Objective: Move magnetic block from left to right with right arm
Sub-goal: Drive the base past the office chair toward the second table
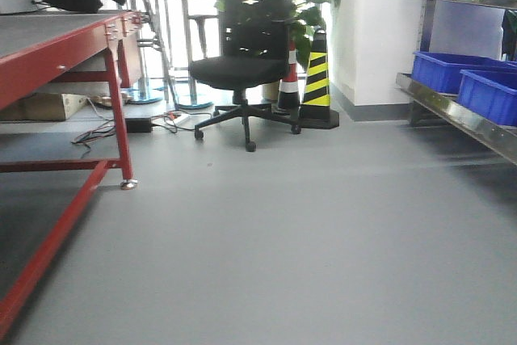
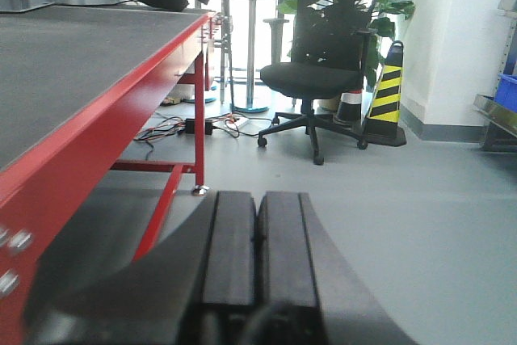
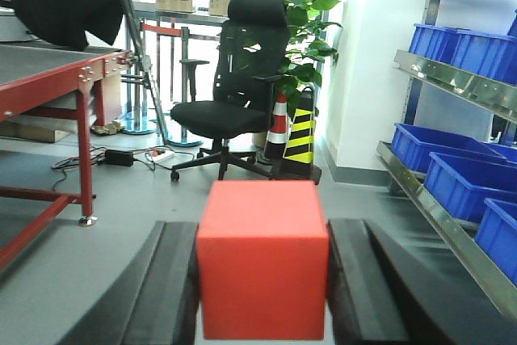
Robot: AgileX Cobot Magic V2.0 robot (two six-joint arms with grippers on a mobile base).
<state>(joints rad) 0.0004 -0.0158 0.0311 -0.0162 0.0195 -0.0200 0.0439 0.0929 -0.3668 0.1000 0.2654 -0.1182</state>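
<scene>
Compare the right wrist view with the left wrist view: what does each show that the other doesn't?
Right wrist only: the small red matte cube held by the right gripper between its black fingers. Left wrist only: the left gripper, jaws shut together on nothing. Both: the black mesh office chair, the yellow-and-black striped cone and the red-framed metal table.

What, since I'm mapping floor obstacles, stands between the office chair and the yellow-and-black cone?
A red-and-white cone, just right of the office chair and close beside the yellow-and-black cone; the front-facing view shows it.
</scene>
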